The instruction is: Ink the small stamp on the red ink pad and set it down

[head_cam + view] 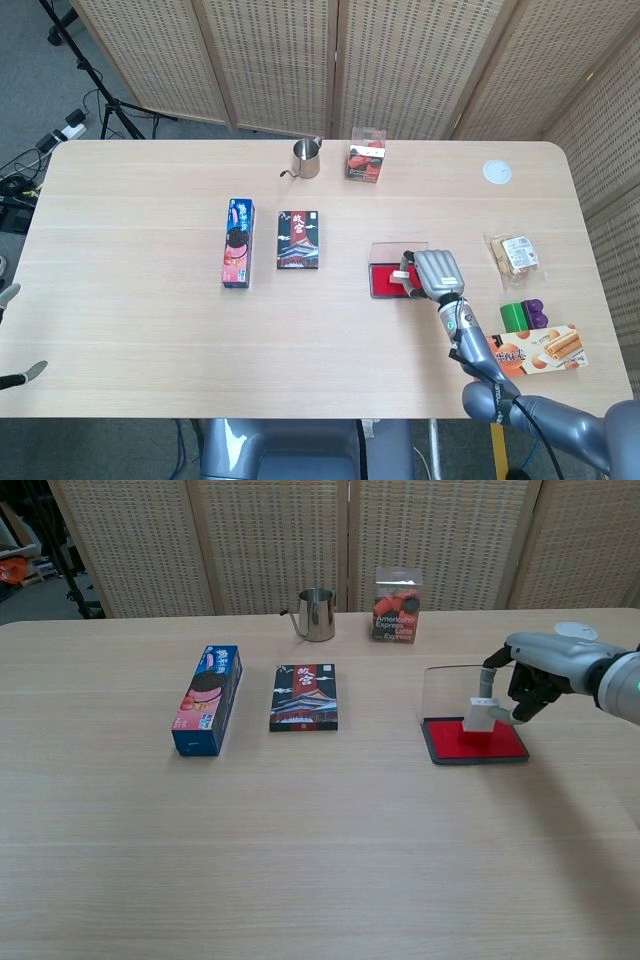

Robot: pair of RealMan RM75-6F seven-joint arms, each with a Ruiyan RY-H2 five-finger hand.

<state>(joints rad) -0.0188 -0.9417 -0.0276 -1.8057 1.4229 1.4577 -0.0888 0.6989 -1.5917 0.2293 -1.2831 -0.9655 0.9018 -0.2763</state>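
Right robot hand [532, 675] pinches small stamp [479, 715]; stamp touches red ink pad [476, 743].

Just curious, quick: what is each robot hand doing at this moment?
Right hand: holding the small stamp, pressed on the red ink pad.
Left hand: not visible in either view.

Stamp face [479, 718] hidden against red ink pad [476, 742].

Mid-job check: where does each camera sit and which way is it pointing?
Head view: high above the near table edge, looking steeply down on the light wooden table; right hand and forearm show.
Chest view: low at the near edge, facing the screens; right hand enters from the right.
Shared: that hand holding the small white stamp on the red ink pad.
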